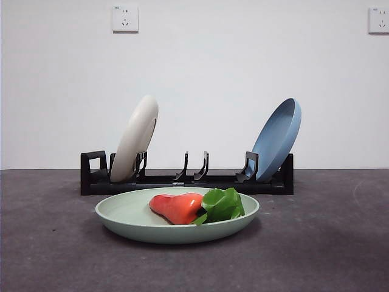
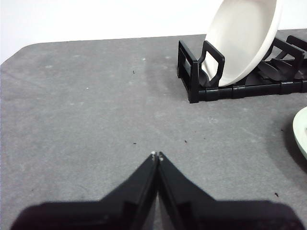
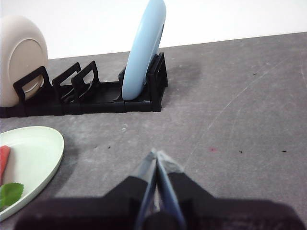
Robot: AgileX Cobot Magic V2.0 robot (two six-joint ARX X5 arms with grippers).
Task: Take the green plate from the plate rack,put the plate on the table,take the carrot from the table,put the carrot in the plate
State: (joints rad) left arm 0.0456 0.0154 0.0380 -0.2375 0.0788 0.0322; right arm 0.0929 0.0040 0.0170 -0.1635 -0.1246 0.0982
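Plate: green plate point(image 1: 130, 225) off the plate rack point(image 1: 182, 181), flat on counter point(image 1: 48, 255), lower centre
Carrot: carrot point(image 1: 177, 207) in it
Hands: left hand point(image 2: 157, 155) and right hand point(image 3: 156, 154) closed, empty
Left: nothing

Plain white wall point(image 1: 200, 79) behind the dark grey table point(image 1: 340, 243); two white wall sockets, upper left point(image 1: 125, 18) and upper right point(image 1: 378, 19); even, diffuse lighting.

green plate point(image 2: 302, 132) cut by wrist-view edges | carrot point(image 3: 4, 160) mostly cropped

Low, level front camera near the green plate point(image 1: 176, 222); both wrist cameras angled over the plate rack point(image 2: 230, 86).
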